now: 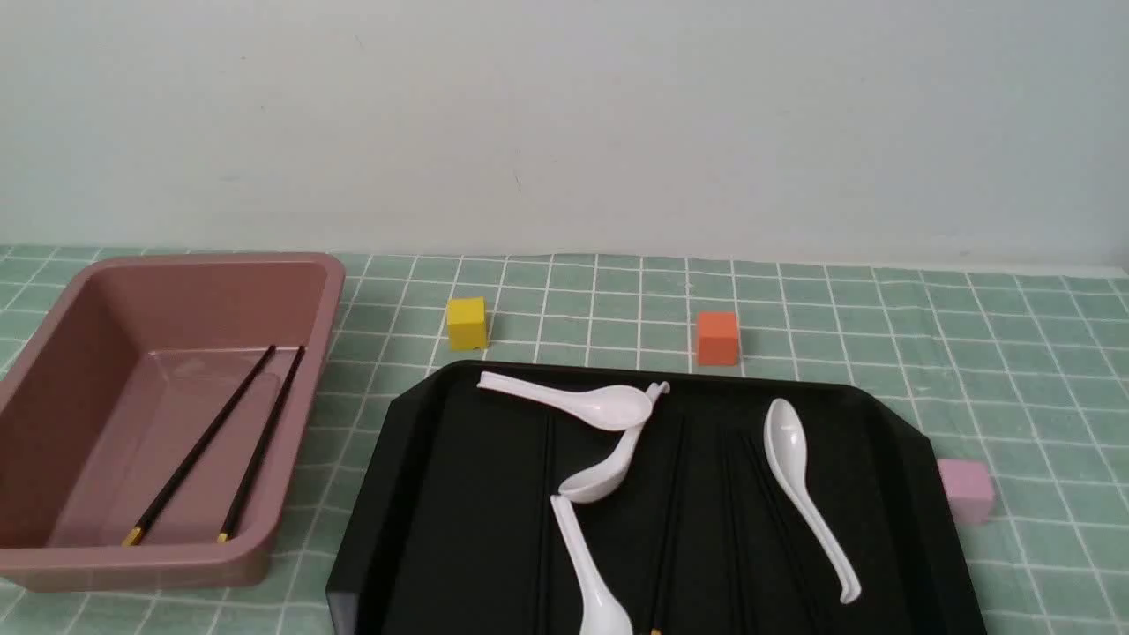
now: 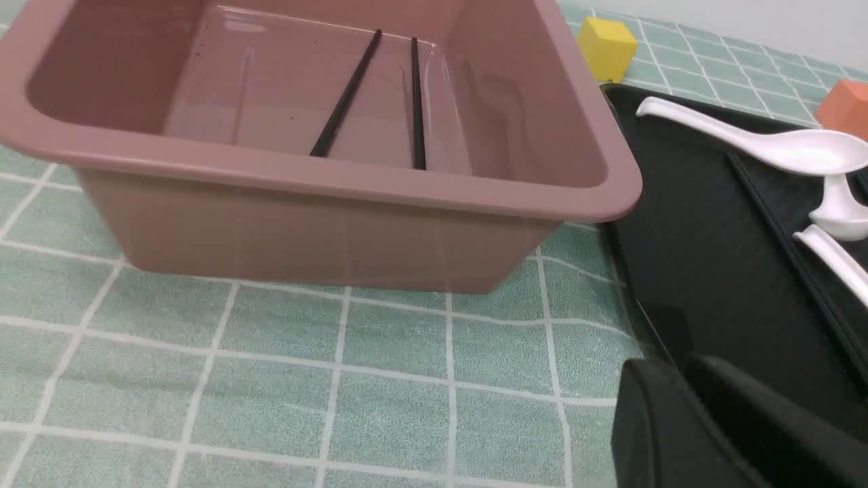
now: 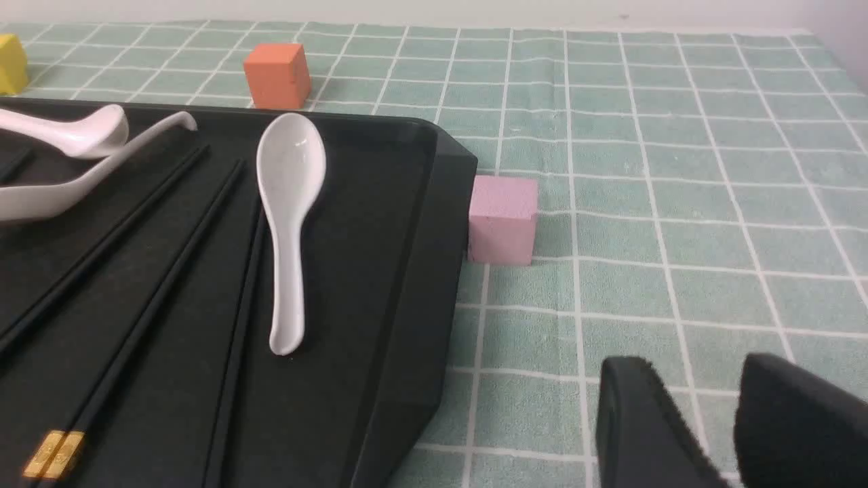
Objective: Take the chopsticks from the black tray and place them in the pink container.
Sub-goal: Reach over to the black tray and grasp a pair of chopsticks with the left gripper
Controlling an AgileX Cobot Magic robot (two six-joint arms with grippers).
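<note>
The pink container (image 1: 176,258) stands at the left with two chopsticks (image 1: 203,445) lying inside; the left wrist view shows the same pair (image 2: 346,102) behind its rim (image 2: 339,177). On the black tray (image 1: 414,494) lie several more chopsticks (image 3: 169,270), dark against its floor, with gold ends toward the near edge. My left gripper (image 2: 681,366) hovers by the tray's left edge with its fingers together and nothing between them. Over the cloth to the right of the tray, my right gripper (image 3: 698,369) is open and empty. Neither gripper shows in the front view.
Several white spoons (image 1: 798,476) lie among the chopsticks on the tray. A yellow cube (image 1: 467,323) and an orange cube (image 1: 717,338) sit behind it. A pale pink cube (image 1: 966,489) touches its right edge. A green checked cloth (image 1: 1014,353) covers the table.
</note>
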